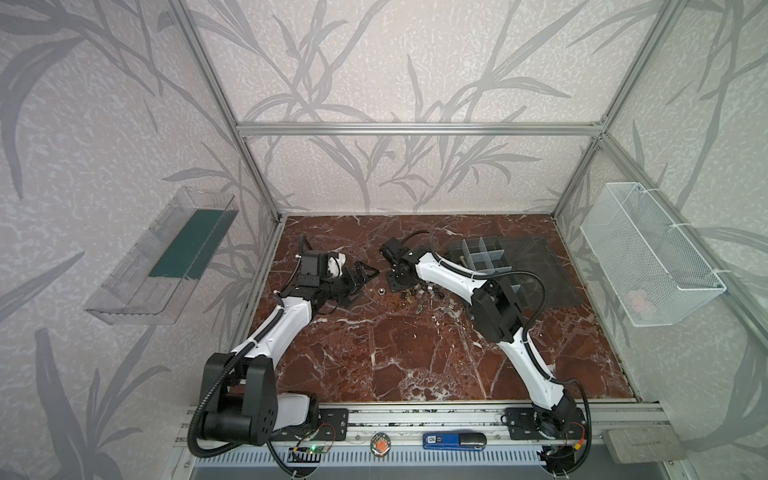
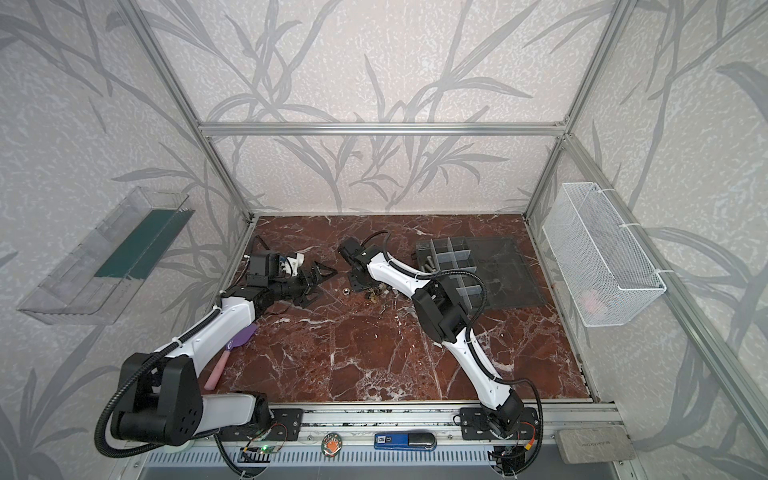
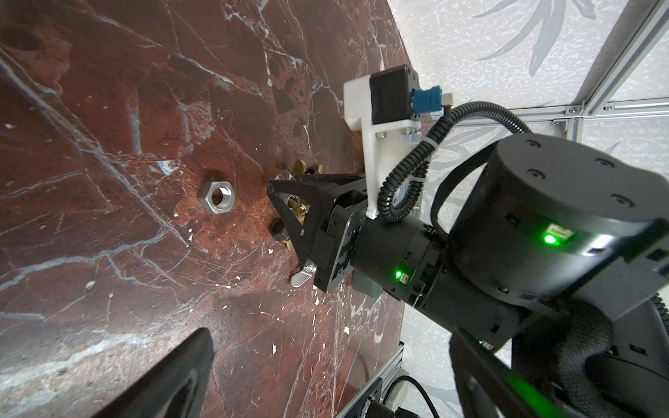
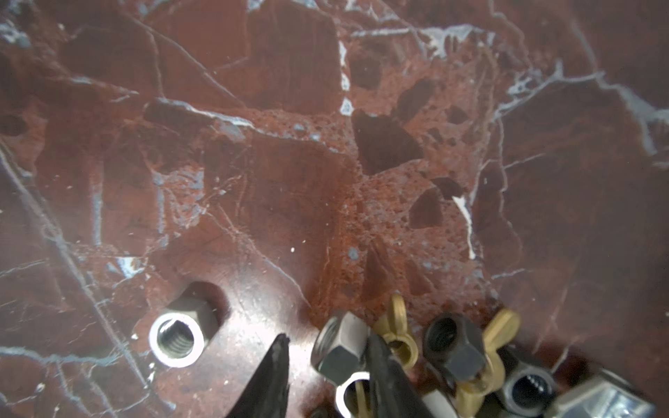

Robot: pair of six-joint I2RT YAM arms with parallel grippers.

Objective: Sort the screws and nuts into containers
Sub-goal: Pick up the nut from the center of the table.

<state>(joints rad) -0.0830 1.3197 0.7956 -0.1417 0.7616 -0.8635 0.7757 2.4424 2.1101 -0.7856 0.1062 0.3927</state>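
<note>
- The right gripper [image 4: 327, 340] stands tip-down over the pile of screws and nuts [image 1: 419, 293], just right of centre in the top left view and just left of it in the top right view. Its fingers are apart, with a grey hex nut [image 4: 340, 349] between them. One finger touches the nut's side; a sliver of desk shows between the nut and the other finger.
- This nut sits tilted on its neighbours, so I judge the fingers should meet on two opposite flats, low on the nut. Otherwise it may twist or pop free.
- A brass wing nut [image 4: 396, 338] lies right against the touching finger and could be dragged along. A slow, straight lift would shed it.
- A lone silver hex nut [image 4: 177, 340] lies flat on the desk, apart from the pile and between the two grippers.
- The left gripper [image 1: 362, 281], left of centre in a top view, has its fingers spread wide and holds nothing.
- The organizer box [image 1: 478, 251] sits right of the pile, its lid [image 1: 536, 270] lying open and flat. The right arm crosses its nearer compartments.
- The desk [image 1: 415, 353] is glossy red marble veined with white. It looks hard and slick, so loose nuts will likely skid.
- Aluminium framing and leaf-patterned walls enclose the cell. A clear wall bin [image 1: 162, 253] hangs at the left and a white wire basket [image 1: 648, 253] at the right.
</note>
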